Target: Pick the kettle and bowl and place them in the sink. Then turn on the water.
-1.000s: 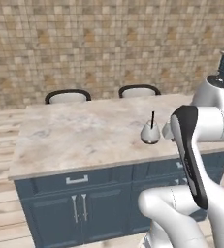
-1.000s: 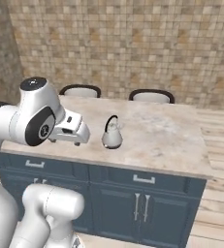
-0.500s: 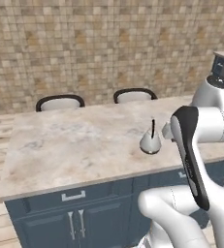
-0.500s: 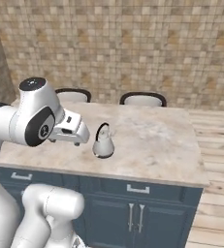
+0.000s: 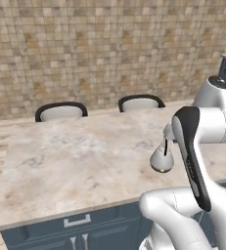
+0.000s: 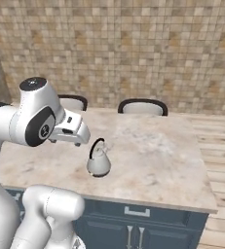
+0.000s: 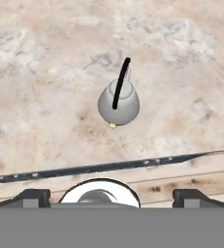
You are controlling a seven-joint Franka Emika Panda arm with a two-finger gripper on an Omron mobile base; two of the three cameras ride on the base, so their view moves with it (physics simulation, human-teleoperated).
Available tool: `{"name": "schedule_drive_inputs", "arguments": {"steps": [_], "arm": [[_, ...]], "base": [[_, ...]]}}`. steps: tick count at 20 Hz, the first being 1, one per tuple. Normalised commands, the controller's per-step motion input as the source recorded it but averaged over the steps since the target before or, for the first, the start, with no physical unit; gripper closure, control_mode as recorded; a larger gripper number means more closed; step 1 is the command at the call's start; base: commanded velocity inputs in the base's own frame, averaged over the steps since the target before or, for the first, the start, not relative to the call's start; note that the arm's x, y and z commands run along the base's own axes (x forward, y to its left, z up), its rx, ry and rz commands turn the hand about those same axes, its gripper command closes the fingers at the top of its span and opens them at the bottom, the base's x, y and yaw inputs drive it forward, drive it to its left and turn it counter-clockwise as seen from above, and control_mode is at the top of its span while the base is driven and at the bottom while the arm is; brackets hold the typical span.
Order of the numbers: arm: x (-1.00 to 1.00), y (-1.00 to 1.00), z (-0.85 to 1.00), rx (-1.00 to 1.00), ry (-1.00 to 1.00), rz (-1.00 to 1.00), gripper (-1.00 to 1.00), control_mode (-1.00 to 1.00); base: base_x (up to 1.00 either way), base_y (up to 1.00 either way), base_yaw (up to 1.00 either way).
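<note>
Two dark-rimmed chair backs (image 5: 59, 111) (image 5: 141, 102) tucked behind the marble counter (image 5: 75, 166), tiled wall beyond. Kettle (image 6: 98, 163) upright near the counter's front edge, nothing touching it, bare marble all round. Gripper (image 7: 111, 194) above and apart from the kettle, jaws spread wide, grasping nothing. Blue cabinet drawers (image 6: 138, 228) below.

Two base views flanking, hand view overhead; shared kettle (image 7: 118, 102).

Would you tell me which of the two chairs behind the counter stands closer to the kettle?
The right-hand chair, directly behind the kettle; the other chair stands farther left along the counter.
</note>
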Motion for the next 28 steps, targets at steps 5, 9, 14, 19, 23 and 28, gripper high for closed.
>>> {"name": "schedule_drive_inputs", "arguments": {"steps": [5,9,14,19,23,28], "arm": [[0.0,0.0,0.0,0.0,0.0,0.0,-1.0,1.0],[0.0,0.0,0.0,0.0,0.0,0.0,-1.0,1.0],[0.09,0.0,-0.01,0.0,0.0,0.0,-1.0,-1.0],[0.52,0.0,-0.04,0.0,0.0,0.0,-1.0,-1.0],[0.51,0.0,-0.11,0.0,0.0,0.0,-1.0,-1.0],[0.26,-0.07,-0.23,0.02,0.0,0.0,-1.0,-1.0]], "base": [[0.49,0.0,0.0],[0.33,0.0,0.0],[0.31,0.0,0.0],[0.0,0.0,0.0],[0.0,0.0,0.0],[0.0,0.0,0.0]]}}
